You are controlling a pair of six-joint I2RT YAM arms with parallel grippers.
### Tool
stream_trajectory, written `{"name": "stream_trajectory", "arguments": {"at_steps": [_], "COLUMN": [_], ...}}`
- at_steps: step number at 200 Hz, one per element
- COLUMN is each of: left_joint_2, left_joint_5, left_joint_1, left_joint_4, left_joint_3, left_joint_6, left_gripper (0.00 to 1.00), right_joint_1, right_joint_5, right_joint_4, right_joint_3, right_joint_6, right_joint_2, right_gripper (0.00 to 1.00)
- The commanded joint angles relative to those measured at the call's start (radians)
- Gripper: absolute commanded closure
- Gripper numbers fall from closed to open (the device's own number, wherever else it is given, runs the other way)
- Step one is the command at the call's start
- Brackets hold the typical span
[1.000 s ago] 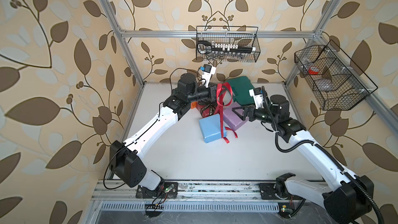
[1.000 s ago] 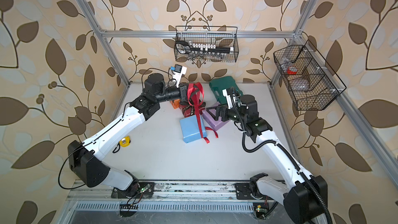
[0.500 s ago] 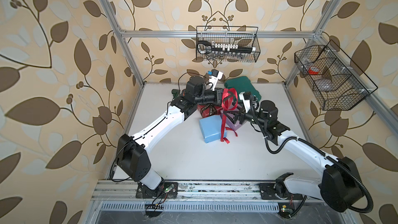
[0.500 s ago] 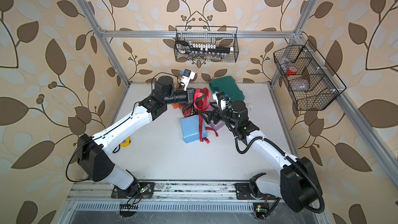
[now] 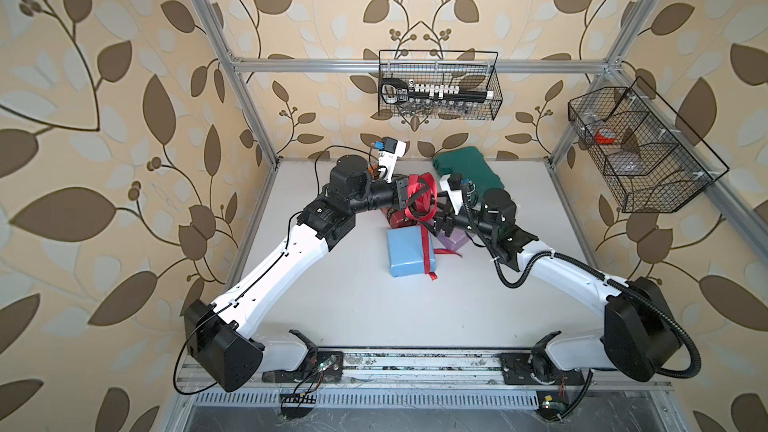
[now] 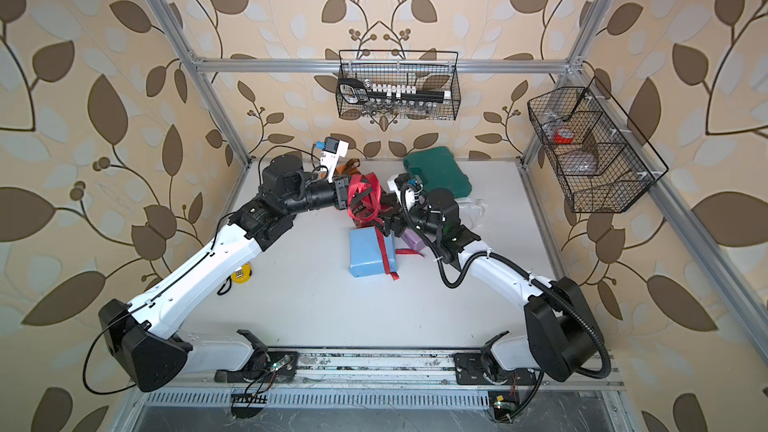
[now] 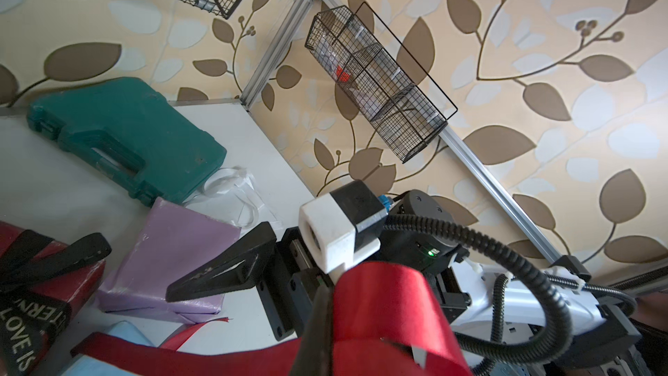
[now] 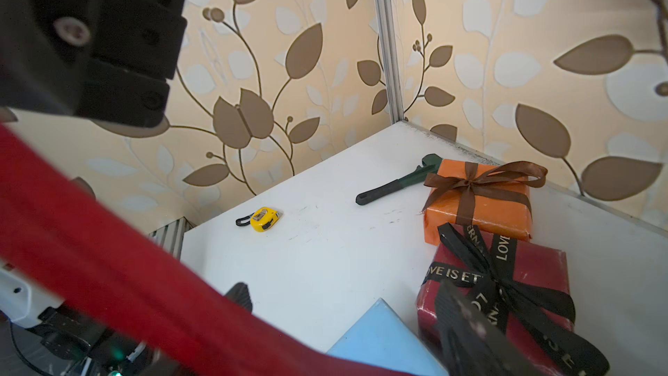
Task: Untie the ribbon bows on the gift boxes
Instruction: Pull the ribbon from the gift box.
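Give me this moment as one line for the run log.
left pincer shut on red ribbon above blue box | right pincer open beside it | brown bow, black bow tied

Both top views looked steeply down from high above the front edge of the white table [image 5: 374, 305], taking in its whole surface and the back wall [image 5: 332, 2] (two nearly equal pictures, slightly offset). The left wrist camera sat close behind the red ribbon [image 7: 383, 312], facing the table's far right corner. The right wrist camera faced the far left corner; both wrist views shared the dark red box [image 8: 542, 276].
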Motion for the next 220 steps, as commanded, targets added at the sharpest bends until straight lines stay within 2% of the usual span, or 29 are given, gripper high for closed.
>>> {"name": "stream_trajectory", "arguments": {"at_steps": [1, 28, 68, 89, 104, 118, 168, 220], "left_joint_2": [-0.054, -0.086, -0.137, -0.158, -0.16, -0.157, -0.146, -0.086], "left_joint_5": [-0.011, -0.017, 0.008, 0.004, 0.02, 0.036, 0.049, 0.082], "left_joint_1": [0.025, 0.079, 0.193, 0.202, 0.202, 0.202, 0.202, 0.197], "left_joint_4": [0.005, -0.003, 0.017, 0.004, 0.005, 0.001, -0.015, 0.047], "left_joint_3": [-0.006, -0.035, -0.09, -0.09, -0.09, -0.087, -0.067, -0.111], "left_joint_6": [-0.003, -0.015, -0.058, -0.045, -0.049, -0.056, -0.041, -0.084], "left_gripper": [1.0, 1.0, 1.0, 1.0, 1.0, 1.0, 1.0, 1.0], "right_joint_1": [0.017, 0.017, 0.015, 0.005, 0.0, 0.001, -0.004, -0.004], "right_joint_5": [-0.039, -0.028, 0.054, 0.093, 0.086, 0.086, 0.235, 0.228], "right_joint_4": [0.012, -0.005, -0.064, -0.098, -0.081, -0.08, -0.207, -0.28], "right_joint_3": [0.064, 0.07, 0.067, 0.09, 0.1, 0.117, 0.177, 0.199], "right_joint_6": [-0.007, -0.007, -0.016, 0.003, 0.029, 0.042, -0.023, 0.01], "right_joint_2": [0.038, 0.05, 0.052, 0.079, 0.098, 0.112, 0.017, -0.105], "right_gripper": [0.31, 0.51, 0.75, 0.89, 0.91, 1.0, 1.0, 1.0]}}
